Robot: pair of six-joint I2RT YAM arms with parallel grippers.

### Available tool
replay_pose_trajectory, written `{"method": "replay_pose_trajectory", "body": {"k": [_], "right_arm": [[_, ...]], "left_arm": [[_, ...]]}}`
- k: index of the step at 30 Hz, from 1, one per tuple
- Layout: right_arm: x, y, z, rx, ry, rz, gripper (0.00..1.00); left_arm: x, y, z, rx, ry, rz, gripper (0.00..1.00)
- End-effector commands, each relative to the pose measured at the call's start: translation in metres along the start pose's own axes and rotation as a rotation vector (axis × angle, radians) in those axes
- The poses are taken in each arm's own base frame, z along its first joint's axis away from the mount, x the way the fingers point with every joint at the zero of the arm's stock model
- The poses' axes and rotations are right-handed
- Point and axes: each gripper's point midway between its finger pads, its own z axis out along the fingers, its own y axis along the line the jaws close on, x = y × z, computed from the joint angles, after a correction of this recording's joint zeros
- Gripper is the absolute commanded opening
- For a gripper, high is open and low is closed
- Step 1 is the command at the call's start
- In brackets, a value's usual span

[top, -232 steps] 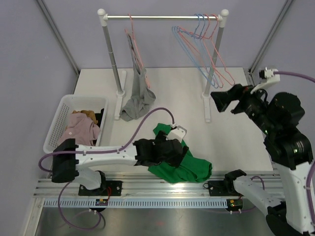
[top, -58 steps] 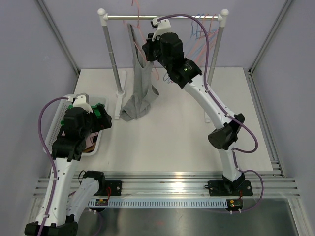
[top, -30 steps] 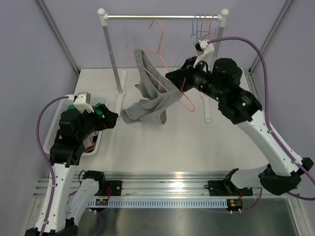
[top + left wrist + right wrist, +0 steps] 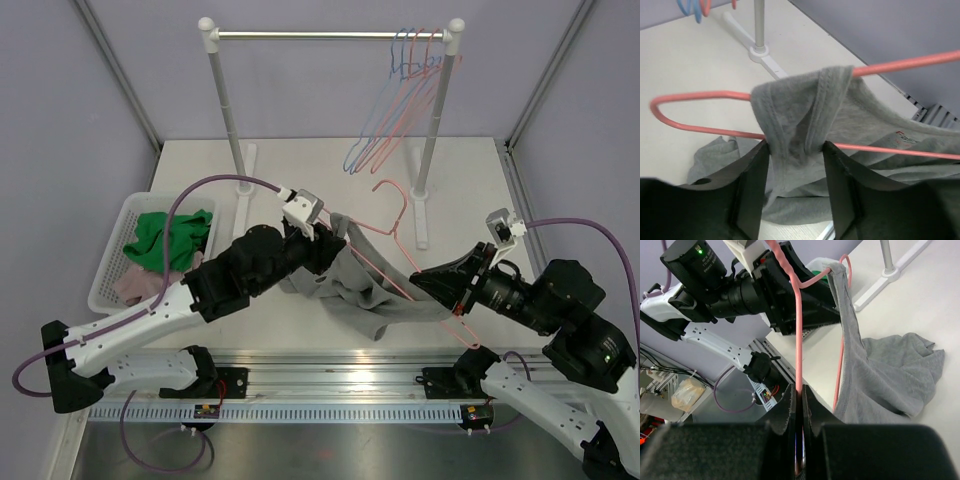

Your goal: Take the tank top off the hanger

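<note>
The grey tank top (image 4: 362, 296) hangs from a pink hanger (image 4: 392, 206) held low over the table's front middle; its hem rests on the table. My left gripper (image 4: 327, 240) reaches in from the left. In the left wrist view, this left gripper (image 4: 795, 150) is closing on the bunched shoulder strap of the tank top (image 4: 805, 107), where it wraps the hanger (image 4: 700, 95). My right gripper (image 4: 422, 276) is shut on the hanger's wire. In the right wrist view the wire of the hanger (image 4: 798, 325) runs straight into my right gripper (image 4: 799, 392), the tank top (image 4: 880, 375) draping beside it.
A white basket (image 4: 108, 272) at the left holds a green garment (image 4: 168, 238) and a pink one. The clothes rack (image 4: 330, 36) stands at the back with several empty hangers (image 4: 400, 80) near its right post (image 4: 438, 120). The rack's feet lie on the table.
The right arm has brought the hanger and tank top down and toward the front. The left arm has swung from the basket to the centre, and its jaws are closing on the strap.
</note>
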Motion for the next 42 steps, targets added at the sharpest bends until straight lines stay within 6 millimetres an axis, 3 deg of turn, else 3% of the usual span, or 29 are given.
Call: {"method": "replay_pose_trajectory", "body": {"k": [1, 4, 6, 9, 13, 17, 21, 24, 27, 30, 31, 32, 34, 35, 37, 39, 40, 42], "right_arm": [[-0.002, 0.003, -0.007, -0.007, -0.023, -0.012, 0.0], [0.002, -0.009, -0.009, 0.05, -0.018, -0.02, 0.0], [0.004, -0.012, -0.011, 0.063, -0.017, -0.022, 0.0], [0.009, -0.011, -0.014, 0.047, -0.012, -0.025, 0.0], [0.021, -0.012, -0.016, 0.035, 0.03, -0.05, 0.0], [0.041, 0.005, -0.02, -0.096, 0.119, -0.088, 0.0], [0.037, 0.024, -0.034, -0.201, 0.069, -0.143, 0.0], [0.023, 0.033, -0.04, -0.239, -0.017, -0.196, 0.0], [0.011, 0.046, -0.043, -0.323, -0.117, -0.262, 0.0], [-0.002, 0.049, -0.04, -0.354, -0.235, -0.298, 0.0], [-0.003, 0.041, -0.031, -0.326, -0.258, -0.286, 0.0], [-0.016, 0.045, -0.032, -0.336, -0.329, -0.301, 0.0], [-0.025, 0.033, -0.021, -0.287, -0.399, -0.282, 0.0], [-0.04, 0.038, -0.021, -0.303, -0.474, -0.283, 0.0], [-0.051, 0.031, -0.015, -0.274, -0.532, -0.271, 0.0], [-0.072, 0.037, -0.014, -0.291, -0.63, -0.279, 0.0], [-0.072, 0.033, -0.01, -0.291, -0.659, -0.275, 0.0], [-0.092, 0.043, -0.018, -0.355, -0.804, -0.281, 0.0]], "left_arm": [[-0.052, 0.006, -0.003, -0.072, -0.168, -0.007, 0.34], [-0.052, 0.023, -0.006, -0.163, -0.174, -0.023, 0.08], [-0.049, 0.032, -0.009, -0.215, -0.173, -0.028, 0.0], [-0.051, 0.052, -0.018, -0.317, -0.186, -0.043, 0.0], [-0.054, 0.096, -0.044, -0.57, -0.218, -0.108, 0.0], [-0.049, 0.144, -0.068, -0.746, -0.198, -0.197, 0.0], [-0.038, 0.157, -0.078, -0.753, -0.163, -0.223, 0.0], [-0.028, 0.14, -0.066, -0.626, -0.11, -0.202, 0.0], [-0.008, 0.111, -0.044, -0.429, -0.019, -0.2, 0.0], [0.013, 0.063, -0.028, -0.149, 0.049, -0.206, 0.0], [0.018, 0.045, -0.03, -0.055, 0.059, -0.207, 0.0], [0.023, 0.026, -0.031, 0.007, 0.062, -0.197, 0.0], [0.034, 0.009, -0.032, 0.071, 0.062, -0.182, 0.0], [0.041, -0.007, -0.035, 0.122, 0.075, -0.174, 0.0], [0.058, -0.029, -0.037, 0.215, 0.1, -0.144, 0.0], [0.076, -0.042, -0.037, 0.276, 0.132, -0.112, 0.0], [0.084, -0.048, -0.038, 0.301, 0.148, -0.104, 0.0], [0.094, -0.063, -0.04, 0.369, 0.159, -0.1, 0.0]]}}
